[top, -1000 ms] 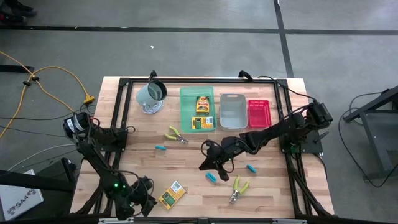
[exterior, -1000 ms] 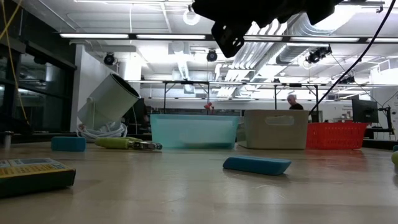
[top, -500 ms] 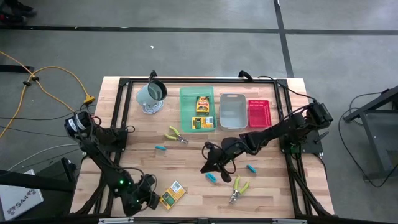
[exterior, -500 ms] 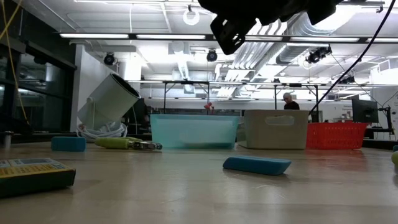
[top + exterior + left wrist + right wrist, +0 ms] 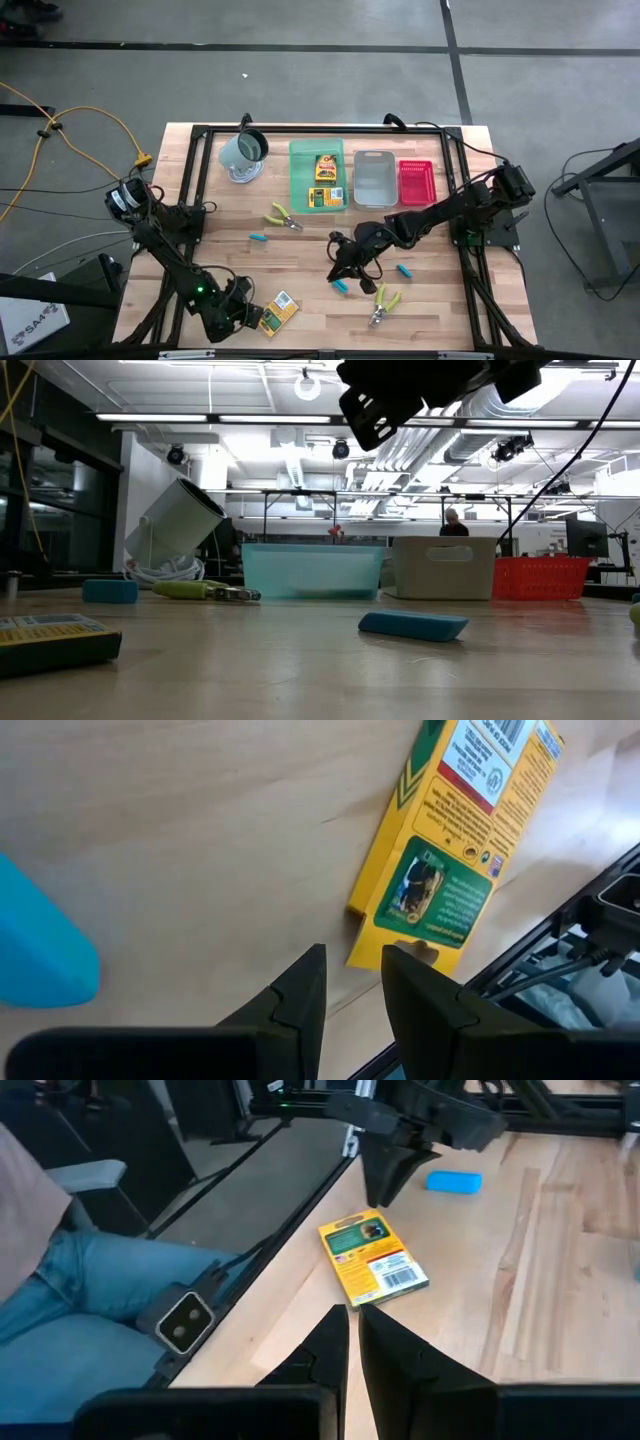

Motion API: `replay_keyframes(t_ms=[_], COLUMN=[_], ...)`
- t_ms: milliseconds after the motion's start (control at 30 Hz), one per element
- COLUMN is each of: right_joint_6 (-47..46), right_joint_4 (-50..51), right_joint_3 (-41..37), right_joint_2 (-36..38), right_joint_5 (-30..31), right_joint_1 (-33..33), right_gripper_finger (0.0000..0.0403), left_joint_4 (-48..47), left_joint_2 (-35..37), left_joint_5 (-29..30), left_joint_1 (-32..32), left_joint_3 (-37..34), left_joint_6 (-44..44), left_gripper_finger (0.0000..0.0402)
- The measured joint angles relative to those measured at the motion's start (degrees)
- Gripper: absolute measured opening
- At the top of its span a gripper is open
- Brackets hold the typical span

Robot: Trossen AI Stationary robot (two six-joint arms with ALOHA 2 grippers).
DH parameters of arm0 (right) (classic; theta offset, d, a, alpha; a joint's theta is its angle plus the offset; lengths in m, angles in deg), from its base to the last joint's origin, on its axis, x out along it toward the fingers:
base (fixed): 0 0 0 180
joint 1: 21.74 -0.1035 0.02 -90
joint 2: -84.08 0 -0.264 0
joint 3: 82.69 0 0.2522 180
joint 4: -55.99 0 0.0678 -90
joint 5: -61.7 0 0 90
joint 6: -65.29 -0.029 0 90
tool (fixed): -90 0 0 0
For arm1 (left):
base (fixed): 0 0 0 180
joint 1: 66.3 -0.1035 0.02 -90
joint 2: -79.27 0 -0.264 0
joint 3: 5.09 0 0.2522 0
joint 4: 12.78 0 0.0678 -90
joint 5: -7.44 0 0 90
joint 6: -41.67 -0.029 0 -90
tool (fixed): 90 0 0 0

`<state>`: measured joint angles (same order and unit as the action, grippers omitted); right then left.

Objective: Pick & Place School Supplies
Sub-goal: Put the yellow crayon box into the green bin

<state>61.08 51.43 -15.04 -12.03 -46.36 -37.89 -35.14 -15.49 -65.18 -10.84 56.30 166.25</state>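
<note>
Alignment was judged the chief need: the left hand (image 5: 243, 316), fingers (image 5: 300, 990) partly apart and empty, was found just beside the yellow box (image 5: 277, 313) near the table's (image 5: 440, 300) front edge, and should be centred over the box's narrow width before closing. The right hand (image 5: 345, 262), fingers together and empty, was held above the cyan piece (image 5: 341, 285). Only the right wrist view showed a seated person's leg (image 5: 110, 1320) beyond the table, unseen from above
</note>
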Motion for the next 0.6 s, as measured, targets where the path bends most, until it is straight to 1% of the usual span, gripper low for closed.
replay_keyframes(t_ms=[200, 600], right_joint_6=[0.01, -0.01], right_joint_4=[-0.01, -0.03], right_joint_3=[0.0, 0.0], right_joint_2=[0.0, 0.0], right_joint_5=[-0.3, -0.54], right_joint_1=[-0.09, -0.09], right_gripper_finger=[0.002, 0.002], left_joint_4=[-0.2, 0.89], left_joint_2=[0.0, -0.86], left_joint_5=[-2.57, -3.03], left_joint_1=[-1.13, -1.72], left_joint_3=[0.0, 0.0], left_joint_6=[-0.63, -2.66], left_gripper_finger=[0.0097, 0.0097])
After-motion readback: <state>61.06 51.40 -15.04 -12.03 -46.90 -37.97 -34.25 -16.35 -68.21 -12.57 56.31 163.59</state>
